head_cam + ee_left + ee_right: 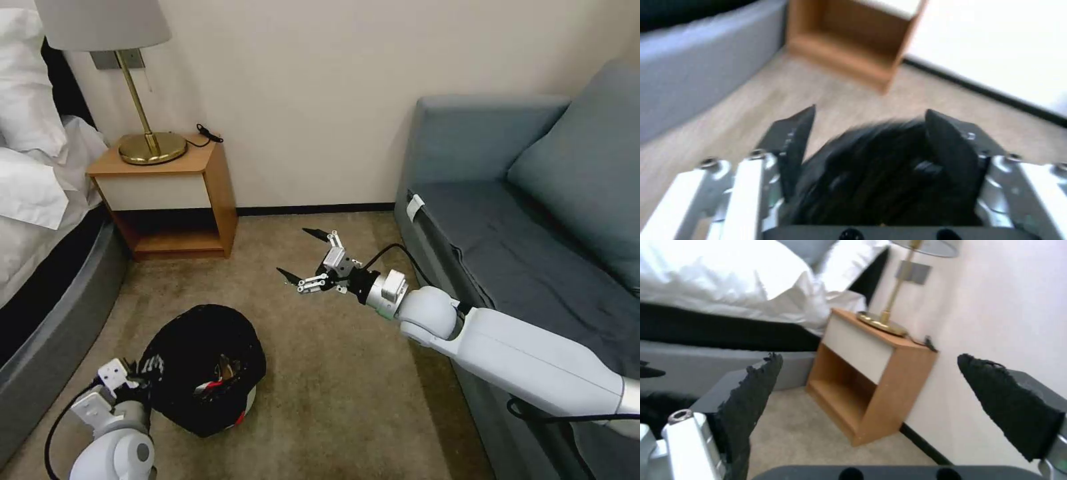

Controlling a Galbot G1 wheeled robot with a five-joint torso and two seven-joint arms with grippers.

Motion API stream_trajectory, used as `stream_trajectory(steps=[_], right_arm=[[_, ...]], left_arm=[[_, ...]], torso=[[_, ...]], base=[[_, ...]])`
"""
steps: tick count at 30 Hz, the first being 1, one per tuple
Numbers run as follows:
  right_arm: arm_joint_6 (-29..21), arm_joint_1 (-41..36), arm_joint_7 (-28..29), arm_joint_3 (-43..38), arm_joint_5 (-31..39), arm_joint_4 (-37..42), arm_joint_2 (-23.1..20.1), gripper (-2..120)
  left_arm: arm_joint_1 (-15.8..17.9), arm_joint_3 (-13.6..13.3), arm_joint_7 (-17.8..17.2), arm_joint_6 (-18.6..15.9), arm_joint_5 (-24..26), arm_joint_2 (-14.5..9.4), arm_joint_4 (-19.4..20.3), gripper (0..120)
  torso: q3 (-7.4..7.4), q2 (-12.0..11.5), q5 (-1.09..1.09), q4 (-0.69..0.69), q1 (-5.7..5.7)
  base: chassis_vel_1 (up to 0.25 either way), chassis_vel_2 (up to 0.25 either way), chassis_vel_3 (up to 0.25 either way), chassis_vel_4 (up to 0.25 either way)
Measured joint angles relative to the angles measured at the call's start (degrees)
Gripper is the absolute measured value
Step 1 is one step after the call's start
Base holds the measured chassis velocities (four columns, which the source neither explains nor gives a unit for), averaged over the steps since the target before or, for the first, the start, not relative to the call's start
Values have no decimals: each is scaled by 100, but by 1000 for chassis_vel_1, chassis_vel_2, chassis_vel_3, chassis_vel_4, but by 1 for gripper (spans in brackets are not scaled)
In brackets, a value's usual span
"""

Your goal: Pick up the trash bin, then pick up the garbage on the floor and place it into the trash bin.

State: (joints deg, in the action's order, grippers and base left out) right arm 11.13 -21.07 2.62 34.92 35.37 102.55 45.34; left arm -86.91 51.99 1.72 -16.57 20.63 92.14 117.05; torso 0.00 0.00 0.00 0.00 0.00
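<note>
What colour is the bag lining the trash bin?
Black, crinkly plastic; the trash bin shows best in the head view, beside the left gripper.

Your head camera looked forward and down from high up over the carpet [320, 373], taking in the nightstand [170, 193], bed [40, 220] and sofa [533, 233]. Your left wrist camera sat low and very close behind the bin [880, 176], facing the nightstand [853, 36]. Your right wrist camera looked across the room at the nightstand [871, 373] and lamp [889, 303] from farther off; all three views shared that nightstand
</note>
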Motion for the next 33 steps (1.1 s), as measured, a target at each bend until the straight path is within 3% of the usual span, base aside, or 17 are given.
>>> stream_trajectory(steps=[6,12,17,21,27,33], right_arm=[[-324,-722,454,-947,243,493,-232,100],[-599,-1376,1046,-1702,258,1063,-513,100],[-1172,-2154,1855,-2641,329,1828,-546,100],[-1804,-3339,2506,-3883,318,2550,-165,100],[-1901,-4262,2611,-4792,-137,2883,345,100],[-1684,-5484,2470,-5520,-1112,3081,1336,100]], left_arm=[[-172,-59,706,350,-134,-75,290,97],[-349,-181,1071,503,-176,-379,583,100],[-534,-335,1248,513,-203,-599,940,100],[-634,-469,1248,513,-213,-776,1112,100],[-679,-605,1208,511,-209,-872,1202,100],[-678,-845,1141,511,-376,-926,1311,100]], torso=[[0,0,1,-1,0],[-1,0,1,-1,0],[-1,0,-1,0,0],[-1,0,1,-1,0],[-1,0,0,1,0],[-1,0,0,-1,-1]], base=[[0,0,0,0],[0,0,0,0],[0,0,0,0],[0,0,0,0],[0,0,0,0],[0,0,0,0]])
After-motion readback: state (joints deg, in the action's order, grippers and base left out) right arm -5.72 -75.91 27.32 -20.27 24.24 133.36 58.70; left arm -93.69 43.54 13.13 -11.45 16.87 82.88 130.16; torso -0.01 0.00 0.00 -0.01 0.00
